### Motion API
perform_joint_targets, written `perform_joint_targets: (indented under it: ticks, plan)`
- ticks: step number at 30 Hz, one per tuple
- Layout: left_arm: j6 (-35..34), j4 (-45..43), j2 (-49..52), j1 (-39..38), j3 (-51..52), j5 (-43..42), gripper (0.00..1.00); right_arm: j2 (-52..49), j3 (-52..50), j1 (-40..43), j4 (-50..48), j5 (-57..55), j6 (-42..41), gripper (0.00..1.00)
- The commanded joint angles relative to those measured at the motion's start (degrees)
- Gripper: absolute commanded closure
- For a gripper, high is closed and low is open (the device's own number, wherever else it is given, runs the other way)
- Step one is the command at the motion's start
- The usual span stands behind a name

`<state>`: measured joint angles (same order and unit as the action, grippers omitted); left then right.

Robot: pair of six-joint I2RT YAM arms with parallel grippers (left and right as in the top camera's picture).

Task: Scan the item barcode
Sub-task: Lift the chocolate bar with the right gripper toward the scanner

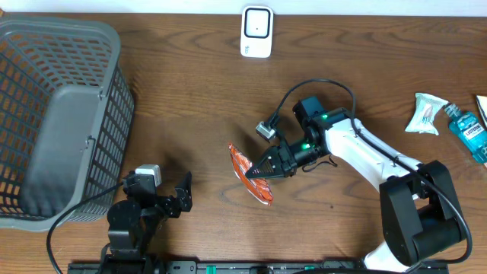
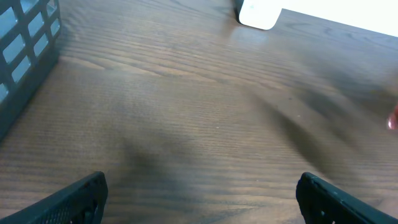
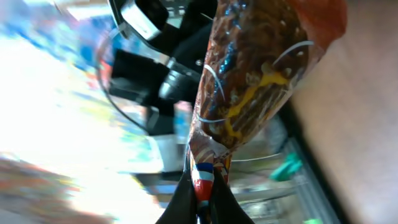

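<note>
Jaws clamp packet (orange) — right gripper.

Overhead: basket cut off at left edge, blue bottle at right edge. Left wrist: white scanner cropped by top edge. Right wrist: background blurred, snack packet print unreadable.

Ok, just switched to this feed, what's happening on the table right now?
The right gripper is shut on an orange snack packet, pinching one edge over the middle of the table. The white scanner sits at the far edge, apart from the packet, so no scan looks under way. The left gripper hangs open and empty beside the grey basket.
</note>
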<state>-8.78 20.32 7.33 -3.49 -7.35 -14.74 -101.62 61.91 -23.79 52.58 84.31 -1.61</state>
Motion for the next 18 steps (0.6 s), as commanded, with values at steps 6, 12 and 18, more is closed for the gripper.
perform_joint_targets:
  ticks: [6, 12, 18]
  plan:
    - [-0.1, 0.7, -0.2, -0.2, 0.4, -0.3, 0.04, -0.3, 0.0, 0.3, 1.2, 5.2, -13.7, 0.99]
    - [-0.1, 0.7, -0.2, -0.2, 0.4, -0.3, 0.03, -0.3, 0.0, 0.5, 1.2, 5.2, -23.5, 0.99]
    - [-0.1, 0.7, -0.2, -0.2, 0.4, -0.3, 0.04, -0.3, 0.0, 0.6, 1.2, 5.2, -26.0, 0.99]
